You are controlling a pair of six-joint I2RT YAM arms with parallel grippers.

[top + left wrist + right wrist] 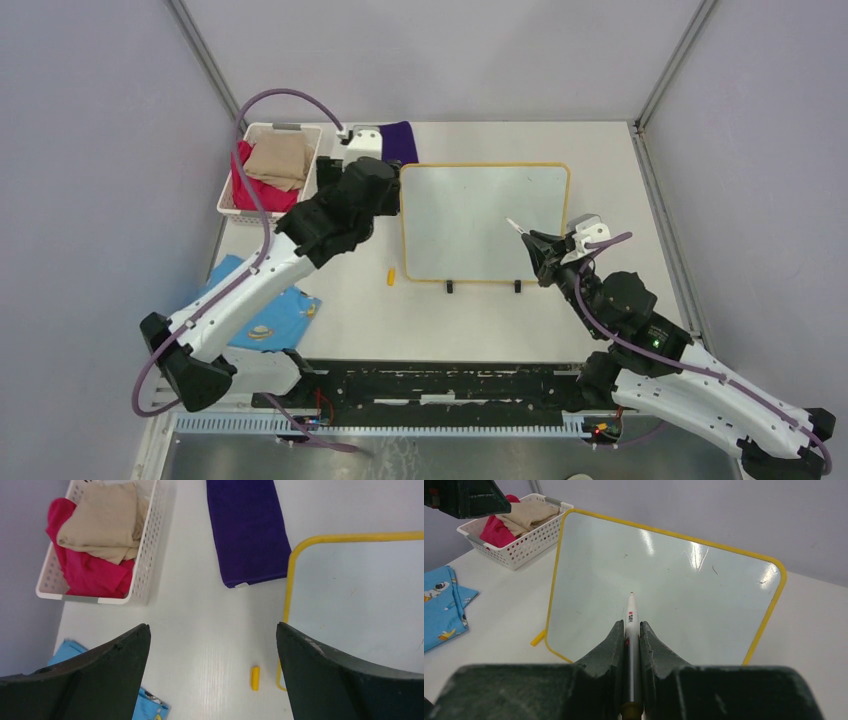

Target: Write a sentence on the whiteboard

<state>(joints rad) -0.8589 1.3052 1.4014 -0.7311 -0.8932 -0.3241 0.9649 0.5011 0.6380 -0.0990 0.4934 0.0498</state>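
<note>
a glossy white rectangular whiteboard with a thin yellow frame stands propped at the centre of the top view. at its right edge the right gripper clamps a white and silver marker, tip toward the board. off its upper left corner, the left gripper gapes wide. a small yellow cap lies by the board's lower left corner.
</note>
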